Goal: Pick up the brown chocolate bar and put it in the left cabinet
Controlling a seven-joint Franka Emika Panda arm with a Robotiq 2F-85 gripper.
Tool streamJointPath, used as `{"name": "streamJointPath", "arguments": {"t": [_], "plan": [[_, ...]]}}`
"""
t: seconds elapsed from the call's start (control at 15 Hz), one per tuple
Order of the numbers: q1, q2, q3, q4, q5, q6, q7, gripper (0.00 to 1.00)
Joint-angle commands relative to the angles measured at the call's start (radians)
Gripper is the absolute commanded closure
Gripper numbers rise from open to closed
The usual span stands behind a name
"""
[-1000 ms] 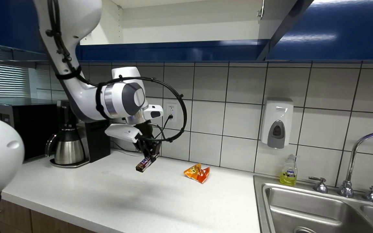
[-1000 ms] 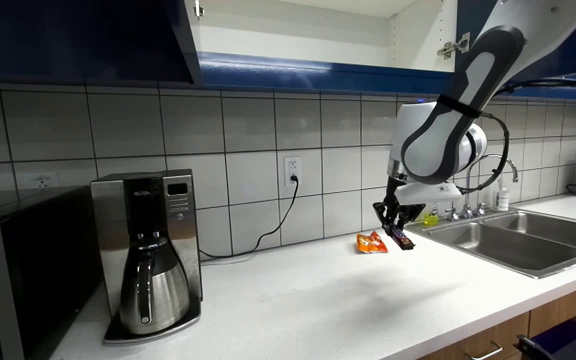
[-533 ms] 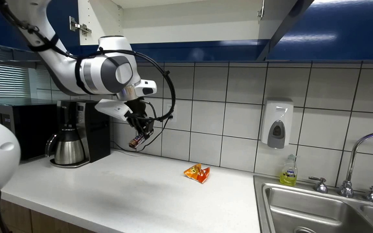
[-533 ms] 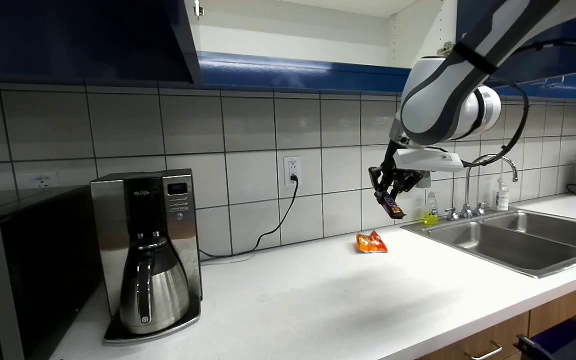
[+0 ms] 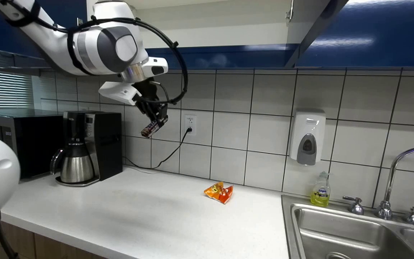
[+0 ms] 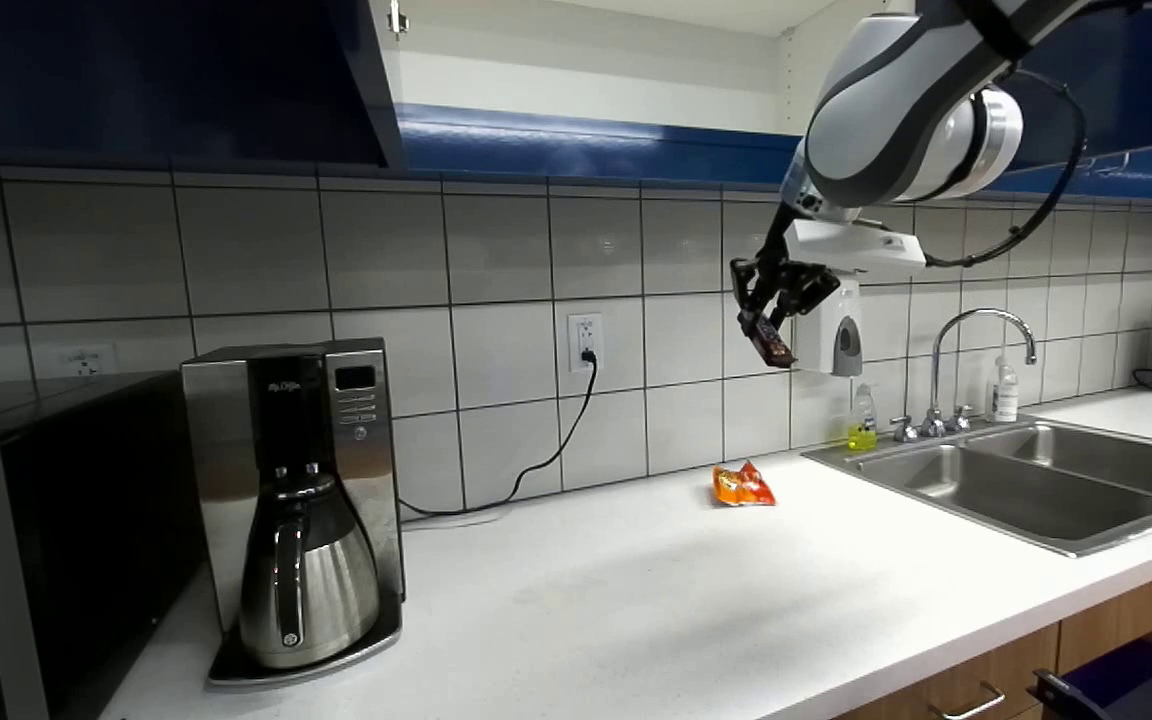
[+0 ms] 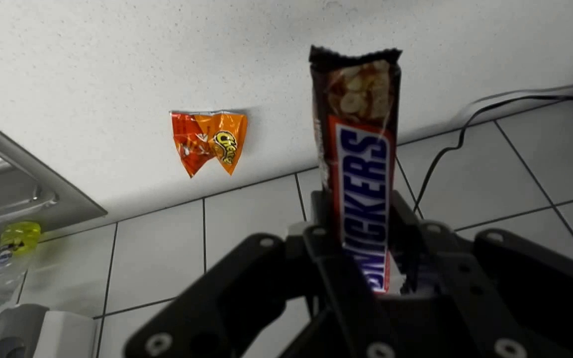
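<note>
The brown chocolate bar (image 7: 361,164) is a dark wrapper with a blue and white label, held lengthwise and pointing outward in the wrist view. It also shows in both exterior views (image 5: 150,129) (image 6: 774,345), tilted downward. My gripper (image 5: 160,120) is shut on its rear part, one finger on each side, high above the counter; the gripper also shows in an exterior view (image 6: 768,312) and in the wrist view (image 7: 361,206). The left cabinet (image 5: 221,56) stands open overhead with a white interior, also in an exterior view (image 6: 616,140). The gripper is below its bottom edge. The arm hides part of it.
An orange snack wrapper (image 5: 219,192) lies on the white counter (image 5: 149,219). A coffee maker (image 6: 296,510) and microwave (image 6: 66,520) stand at one end, a sink (image 6: 1016,490) at the other. A soap dispenser (image 5: 307,136) hangs on the tiled wall. A blue door panel (image 5: 368,36) adjoins the open cabinet.
My gripper has risen steadily with the bar, from low over the counter to about outlet height or above. The arm's wrist now overlaps the open cabinet. The wrapper has not moved.
</note>
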Motion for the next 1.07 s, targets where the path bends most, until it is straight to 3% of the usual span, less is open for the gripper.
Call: {"name": "streamJointPath", "arguments": {"t": [0.0,1.0], "plan": [[-0.042,-0.064,0.054,0.060,0.029,-0.094,-0.022,0.93],[-0.030,-0.084,0.079,0.317,0.110,-0.244,0.005,0.93]]}}
